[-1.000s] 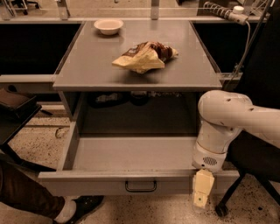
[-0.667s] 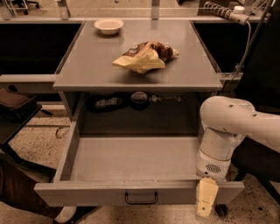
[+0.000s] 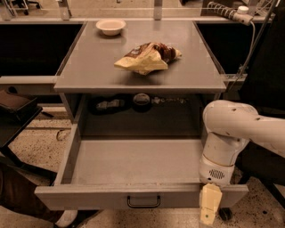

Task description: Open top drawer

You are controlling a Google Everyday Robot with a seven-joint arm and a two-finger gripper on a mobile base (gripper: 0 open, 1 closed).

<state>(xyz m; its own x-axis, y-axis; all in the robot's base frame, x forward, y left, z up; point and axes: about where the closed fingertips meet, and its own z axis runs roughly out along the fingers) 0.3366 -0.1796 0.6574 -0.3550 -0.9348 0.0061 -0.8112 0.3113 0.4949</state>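
The top drawer (image 3: 102, 198) is a broad grey metal drawer pulled far out toward the camera, its tray (image 3: 133, 160) bare except for a few items at the back. A small black bar handle (image 3: 143, 201) sits at the centre of its front. My gripper (image 3: 209, 209) hangs from the white arm (image 3: 231, 129) at the drawer's front right corner, well right of the handle, with a cream-coloured finger (image 3: 209, 205) over the drawer front.
A crumpled chip bag (image 3: 147, 58) and a small white bowl (image 3: 111, 26) lie on the grey tabletop (image 3: 89, 62). Small dark items (image 3: 141, 99) sit at the back under the tabletop. A power strip (image 3: 231, 13) and cable are at the top right. A dark chair (image 3: 13, 107) is at left.
The drawer has slid further out toward the camera, showing more of the space behind it. The arm and gripper moved with it toward the camera and lower in view.
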